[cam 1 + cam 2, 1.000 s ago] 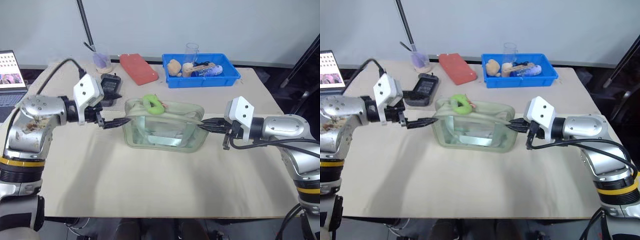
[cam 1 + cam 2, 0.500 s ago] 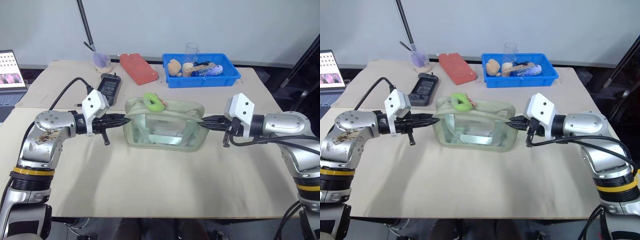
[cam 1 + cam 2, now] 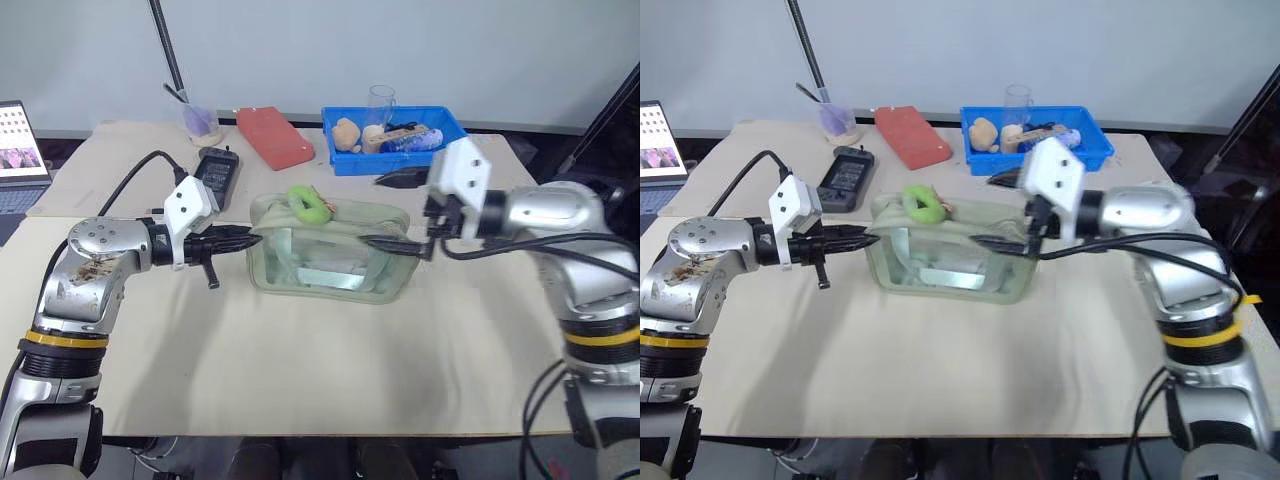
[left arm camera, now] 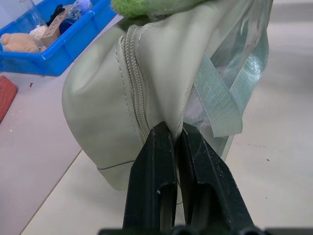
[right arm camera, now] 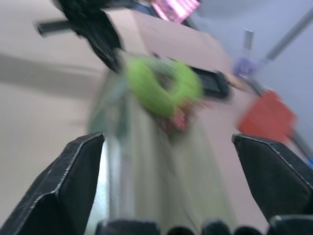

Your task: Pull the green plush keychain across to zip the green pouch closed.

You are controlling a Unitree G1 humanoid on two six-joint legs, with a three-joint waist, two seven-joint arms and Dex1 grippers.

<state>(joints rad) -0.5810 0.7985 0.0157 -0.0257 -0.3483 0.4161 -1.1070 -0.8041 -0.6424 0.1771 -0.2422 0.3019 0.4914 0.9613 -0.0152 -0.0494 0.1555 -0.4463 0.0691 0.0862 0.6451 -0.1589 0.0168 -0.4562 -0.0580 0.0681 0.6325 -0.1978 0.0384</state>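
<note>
Table [image 3: 300, 380], left gripper [image 3: 248, 238] pinching green pouch [image 3: 330, 262], right gripper [image 3: 388, 212] spread, blue tray [image 3: 400, 155] holding toys

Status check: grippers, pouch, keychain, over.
Left gripper shut on green pouch end. Right gripper open above pouch's far end. Green plush keychain on top near left end, nothing blocking.

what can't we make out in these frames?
- Zipper pull under the green plush keychain: head views too small; right wrist view motion-blurred.
- How far the green pouch is zipped: keychain cut off by the top edge in the left wrist view, where the shut left gripper pinches the pouch's end.
- Contents of the blue tray: too small.
- Laptop: cut off by the edge.
</note>
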